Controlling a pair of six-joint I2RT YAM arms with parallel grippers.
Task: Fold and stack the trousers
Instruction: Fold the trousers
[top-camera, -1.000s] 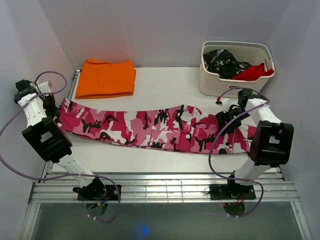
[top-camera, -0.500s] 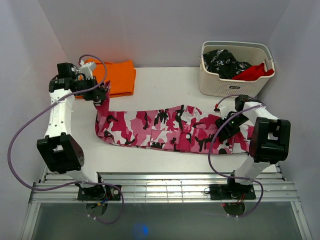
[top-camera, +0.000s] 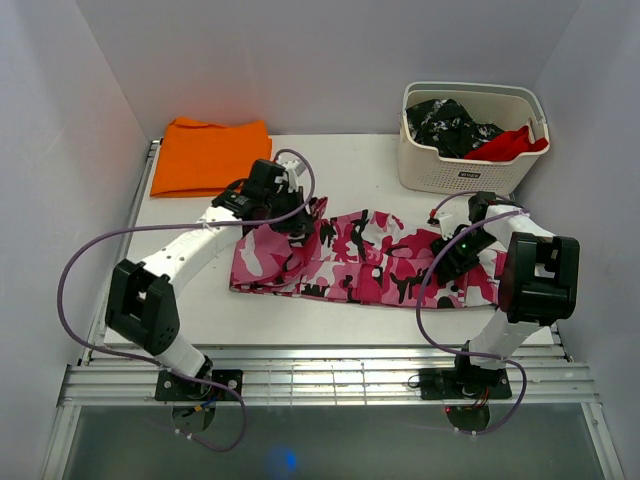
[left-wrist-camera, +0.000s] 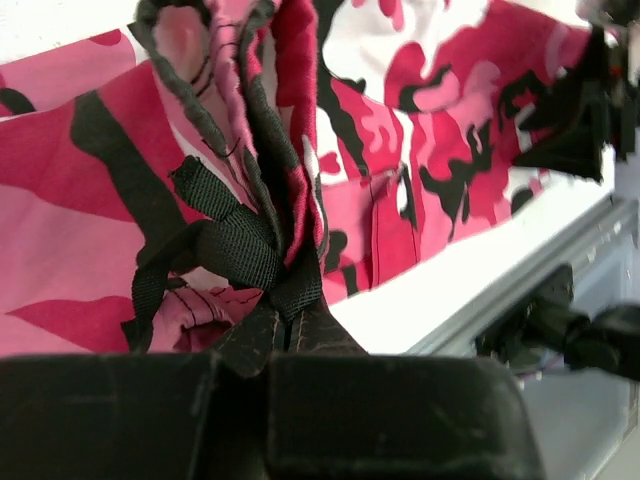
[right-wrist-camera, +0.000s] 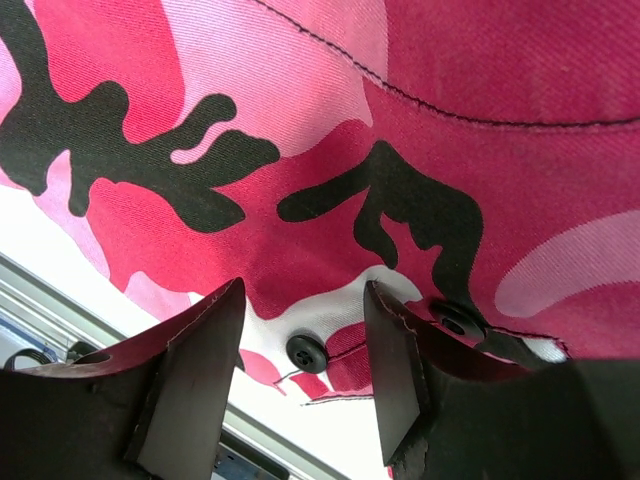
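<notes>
The pink camouflage trousers (top-camera: 375, 262) lie across the table, their left leg end lifted and folded over toward the middle. My left gripper (top-camera: 300, 222) is shut on that bunched leg end with its black strap (left-wrist-camera: 215, 250), holding it above the rest of the cloth. My right gripper (top-camera: 452, 252) is open and pressed down on the waist end of the trousers (right-wrist-camera: 330, 150); a black button (right-wrist-camera: 306, 352) shows between its fingers (right-wrist-camera: 395, 365), close to the cloth's edge.
A folded orange cloth (top-camera: 212, 155) lies at the back left. A white basket (top-camera: 470, 140) at the back right holds a black-and-white speckled garment (top-camera: 448, 124) and a red one (top-camera: 510, 143). The table's metal front rail (top-camera: 320, 375) runs along the near edge.
My left gripper has carried the leg end from the far left, up and over to the right, to the middle of the trousers. My right gripper has stayed on the waist.
</notes>
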